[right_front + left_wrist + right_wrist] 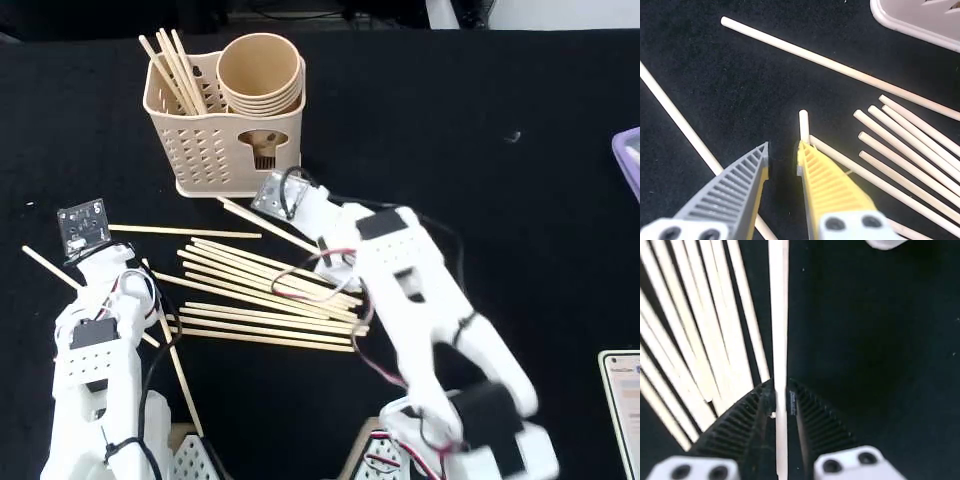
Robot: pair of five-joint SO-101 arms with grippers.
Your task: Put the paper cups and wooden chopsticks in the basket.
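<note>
Both arms are built of white plastic shells with black motor blocks [382, 222] set into the joints. The left arm [95, 370] has a black cable [148, 375] running down its side, and the right arm [430, 310] trails red, black and white wires [330, 258]. A small grey circuit board [83, 225] sits at each wrist. The left gripper [782, 150] has one grey finger and one yellow, both ridged like saw teeth. The right gripper [780, 390] has two black ridged fingers. Dark round screws [862, 221] sit in the pale mounts at the finger bases.

Blk cloth [520, 240], purple container [630, 160].
</note>
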